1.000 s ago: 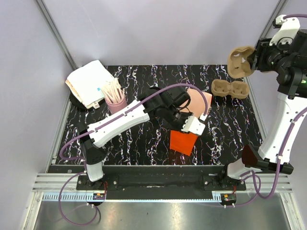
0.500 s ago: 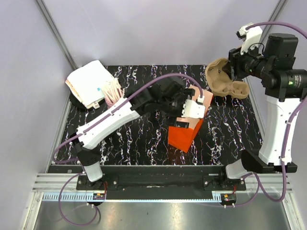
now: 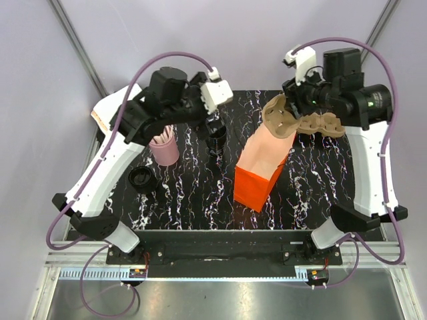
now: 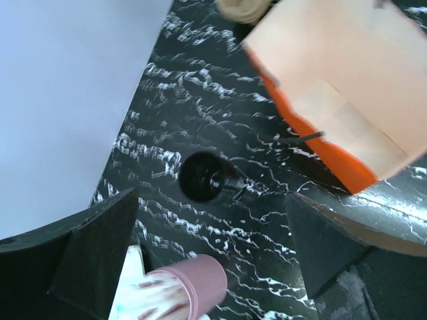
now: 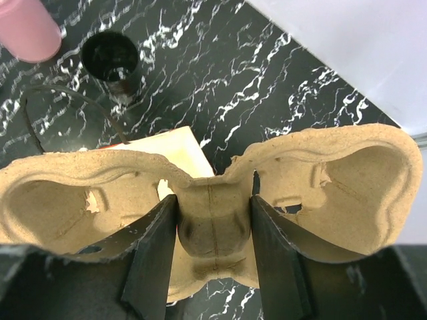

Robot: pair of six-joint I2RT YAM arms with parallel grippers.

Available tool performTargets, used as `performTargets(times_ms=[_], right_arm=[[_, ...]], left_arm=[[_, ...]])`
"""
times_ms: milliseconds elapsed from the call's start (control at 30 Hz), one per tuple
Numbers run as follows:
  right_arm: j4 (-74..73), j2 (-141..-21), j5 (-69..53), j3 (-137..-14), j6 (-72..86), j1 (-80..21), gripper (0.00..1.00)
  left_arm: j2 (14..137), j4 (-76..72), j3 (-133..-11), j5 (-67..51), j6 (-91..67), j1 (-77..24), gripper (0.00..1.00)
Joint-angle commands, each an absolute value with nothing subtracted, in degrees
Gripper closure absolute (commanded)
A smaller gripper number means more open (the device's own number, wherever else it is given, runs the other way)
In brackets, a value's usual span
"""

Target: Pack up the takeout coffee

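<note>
Probably light and crushable, the takeout coffee (image 3: pixel 215 139) stands mid-frame on the bench (image 3: pixel 320 180), below the wide-open left end effector (image 4: pixel 212 200); grip its wall under the rim. The right end effector (image 5: pixel 210 220) clamps a pulp carrier (image 5: pixel 333 180).

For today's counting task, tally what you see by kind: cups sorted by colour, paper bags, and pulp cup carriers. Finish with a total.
Black cups: 2
Pink cup: 1
Orange bag: 1
Pulp cup carriers: 2
Total: 6
</note>
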State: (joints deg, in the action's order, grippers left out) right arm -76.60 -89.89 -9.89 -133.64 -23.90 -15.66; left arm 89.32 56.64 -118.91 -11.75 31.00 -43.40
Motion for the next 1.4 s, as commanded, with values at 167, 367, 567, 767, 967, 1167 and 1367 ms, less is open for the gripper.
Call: performTargets(times_ms=[167,367,567,767,967,1167,1367], right_arm=[[-80.5,-90.9,-0.6,-126.7,-25.4,-24.3,0.46],[-81.0,-90.7,1.3,-121.0,-26.2,-27.7,0.46],[-81.3,-89.3,2.1,-115.7,-27.2,-28.7,0.46],[-81.3,-88.5,2.5,-112.9,-27.2,-30.2,0.46],[-80.7,-87.8,4.7,-111.6,-27.2,-31.7,0.47],[-79.9,-87.1,5.8,-110.9,-26.9,-32.3,0.47],[-79.4,-87.2,5.9,-111.0,-26.5,-33.1,0.48]], left_arm=[[85.7,46.5,-112.1,-10.2,18.7,-35.2,0.01],[88.8,43.8,-113.0,-12.5,15.3,-35.1,0.01],[93.2,41.8,-116.6,-13.6,11.7,-35.0,0.01],[96.5,39.1,-117.4,-15.2,7.8,-34.7,0.01],[95.9,34.8,-113.4,-20.6,3.9,-34.2,0.01],[95.7,33.7,-112.5,-24.4,1.1,-32.9,0.01],[95.8,33.2,-111.6,-27.1,0.7,-32.5,0.01]])
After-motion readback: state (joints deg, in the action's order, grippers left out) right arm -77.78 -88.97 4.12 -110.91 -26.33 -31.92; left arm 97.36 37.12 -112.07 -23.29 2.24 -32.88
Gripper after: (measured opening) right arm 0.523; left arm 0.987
